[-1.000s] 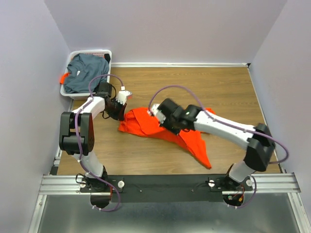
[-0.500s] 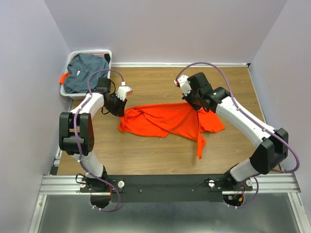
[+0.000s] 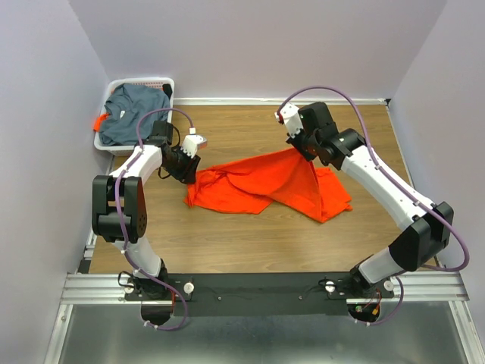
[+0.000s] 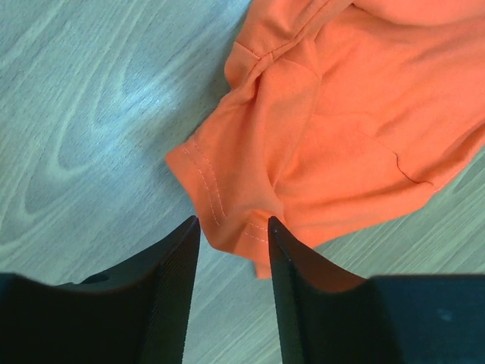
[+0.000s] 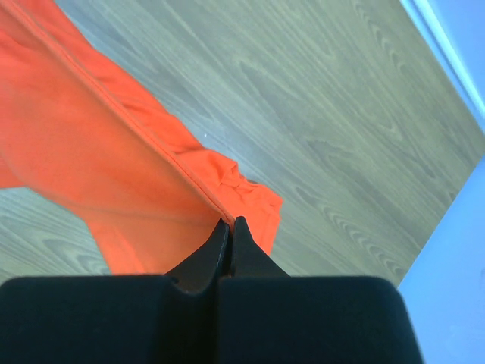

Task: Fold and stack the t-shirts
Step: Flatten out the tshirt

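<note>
Orange t-shirt (image 3: 254, 186) lies crumpled across the middle of the bench (image 3: 227, 235), its right end raised into a peak. The left claw (image 4: 232, 221) stands open at the shirt's left end, and a stitched sleeve hem lies on the wood between its fingers. The right claw (image 5: 229, 222) is pinched tight on a bunched hem and holds that edge off the bench; in the top view its arm hides part of the cloth. Farther off, at the far left corner, a dark grey-blue t-shirt (image 3: 135, 114) is heaped in a white slotted basket (image 3: 145, 80), with its lower part hidden. A small orange scrap (image 3: 98, 121) at the basket's left side is too small to make out.
</note>
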